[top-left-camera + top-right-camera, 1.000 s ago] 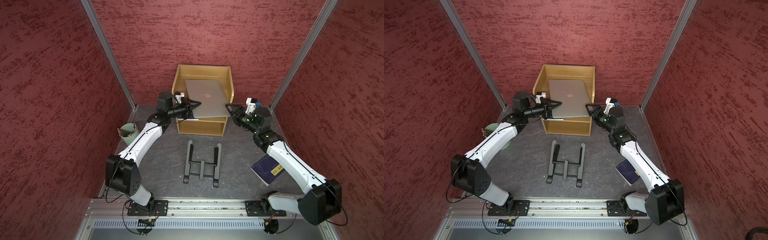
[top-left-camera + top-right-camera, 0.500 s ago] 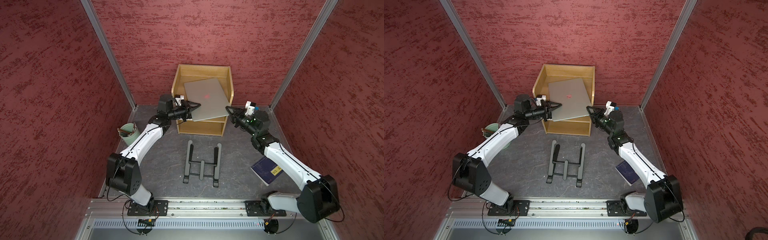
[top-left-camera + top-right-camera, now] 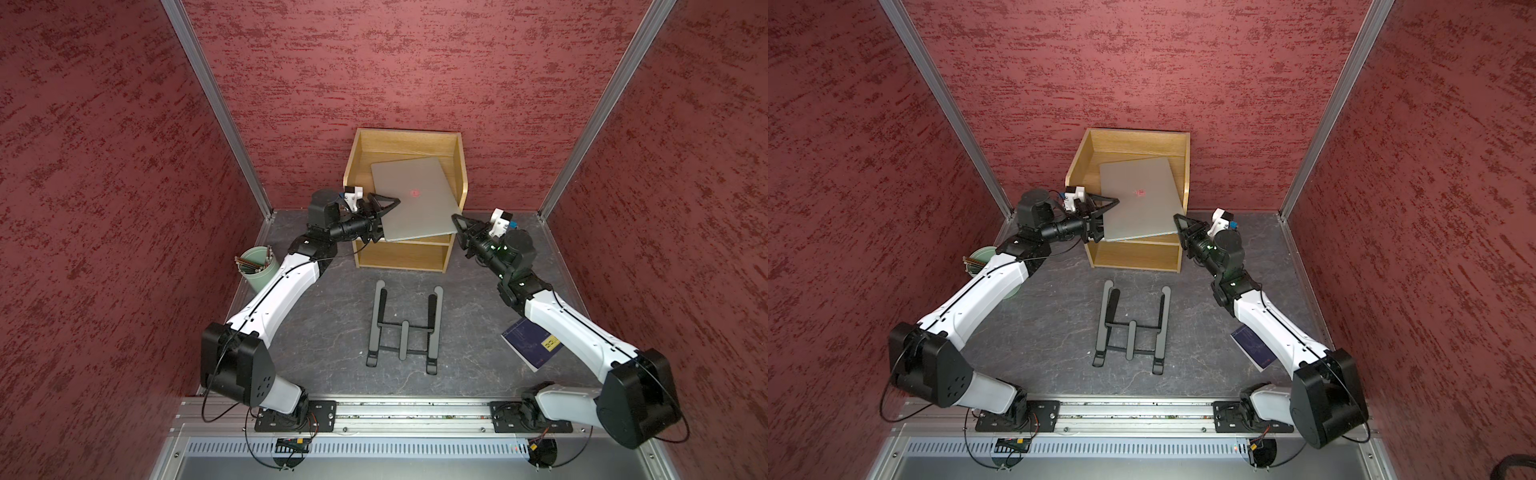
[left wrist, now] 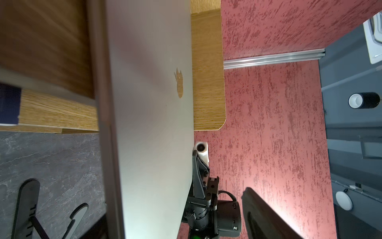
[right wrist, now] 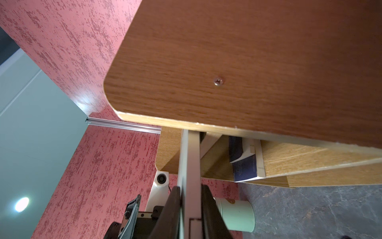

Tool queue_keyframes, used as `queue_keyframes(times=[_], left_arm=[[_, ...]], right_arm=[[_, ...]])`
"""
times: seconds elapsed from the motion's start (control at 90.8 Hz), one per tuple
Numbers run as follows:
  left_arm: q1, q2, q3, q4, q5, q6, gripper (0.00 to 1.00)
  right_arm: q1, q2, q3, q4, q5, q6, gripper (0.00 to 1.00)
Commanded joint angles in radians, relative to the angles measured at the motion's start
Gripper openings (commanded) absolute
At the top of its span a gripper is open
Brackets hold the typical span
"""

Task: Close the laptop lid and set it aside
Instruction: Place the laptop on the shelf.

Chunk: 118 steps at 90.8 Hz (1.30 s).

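The laptop [image 3: 415,199] is shut, its lid [image 4: 148,124] facing up with the logo showing. In both top views it sits over the shelf's [image 3: 455,166] upper tier, turned askew, and its near-left corner is still inside the shelf's left wall. Whether its underside rests on the board cannot be told.

The right claw [image 3: 456,219] is at the shelf's front right corner and is clamped on the laptop's near-right corner. In the right wrist view both fingers [image 5: 209,207] press flat against the thin edge [image 5: 189,165].

The left claw [image 3: 386,216] is at the shelf's front left corner, with its jaws spread wide on either side of the laptop's left edge. One finger [image 4: 264,217] stands clear of the lid with red wall showing between them (no grip here). The other finger is under the laptop and mostly hidden.

Dark blue books [image 5: 244,161] lie inside the shelf. A black stand [image 3: 405,328] lies flat in front of the shelf. One more book [image 3: 532,343] is well off to the shelf's front right, partly under the right arm. A green cup [image 3: 257,270] of sticks stands to the shelf's left, beside the left arm.
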Motion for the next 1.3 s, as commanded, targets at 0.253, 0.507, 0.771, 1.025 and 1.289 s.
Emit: queue_keyframes(times=[0.253,0.507,0.771,1.025,1.289], left_arm=[[0.003,-0.143,-0.082,-0.132,-0.167,0.149,0.94],[-0.011,-0.149,-0.093,-0.122,-0.203,0.150,0.84],[-0.014,-0.087,-0.036,-0.119,-0.212,0.161,0.80],[-0.014,-0.035,0.019,-0.103,-0.234,0.160,0.71],[-0.011,0.022,0.074,-0.103,-0.238,0.160,0.70]], right_arm=[[0.123,0.044,0.020,0.132,0.319,-0.003,0.00],[0.193,0.120,0.106,0.147,0.424,-0.010,0.00],[0.235,0.146,0.138,0.133,0.518,-0.021,0.00],[0.252,0.198,0.177,0.144,0.574,-0.021,0.00],[0.252,0.222,0.221,0.135,0.595,-0.052,0.00]])
